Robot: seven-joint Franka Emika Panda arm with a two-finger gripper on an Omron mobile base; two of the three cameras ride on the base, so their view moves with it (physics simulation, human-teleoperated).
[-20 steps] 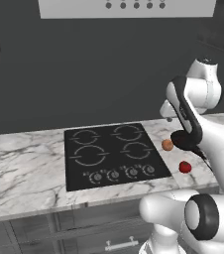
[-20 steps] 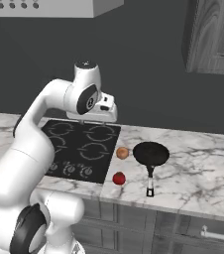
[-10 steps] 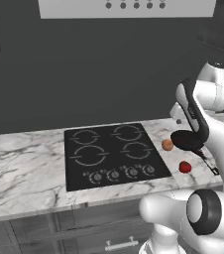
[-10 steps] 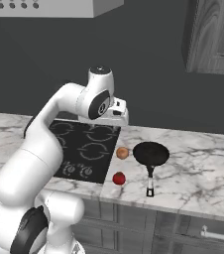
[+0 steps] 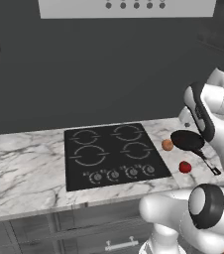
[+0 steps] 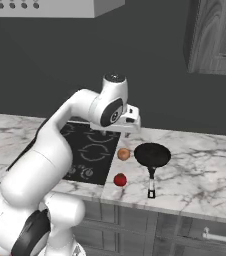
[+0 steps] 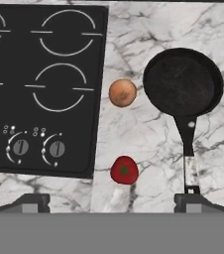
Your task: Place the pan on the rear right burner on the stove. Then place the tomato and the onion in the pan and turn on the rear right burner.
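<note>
The bench (image 7: 148, 134) of marble carries everything, and the stove (image 7: 44, 84) takes the left half of the hand view, its rear right burner (image 7: 68, 32) in the upper middle of that frame with nothing on it. The pan (image 7: 183, 82) lies on the bench at the right of the hand view, beside the stove and not on it, its handle pointing toward the bottom of the frame. The onion (image 7: 122, 93) sits between the stove edge and the pan, close to the pan but not touching it, and the tomato (image 7: 124, 169) rests lower, in the bottom middle, apart from both. The gripper (image 6: 128, 120) hangs above these things near the middle of the right base view, the jaws spread wide and holding nothing. I judge that the first step is in hand: reaching for the pan, which is not yet grasped. The next move probably calls for lowering the jaws over the thin handle, lined up across it, without pushing the onion away.
</note>
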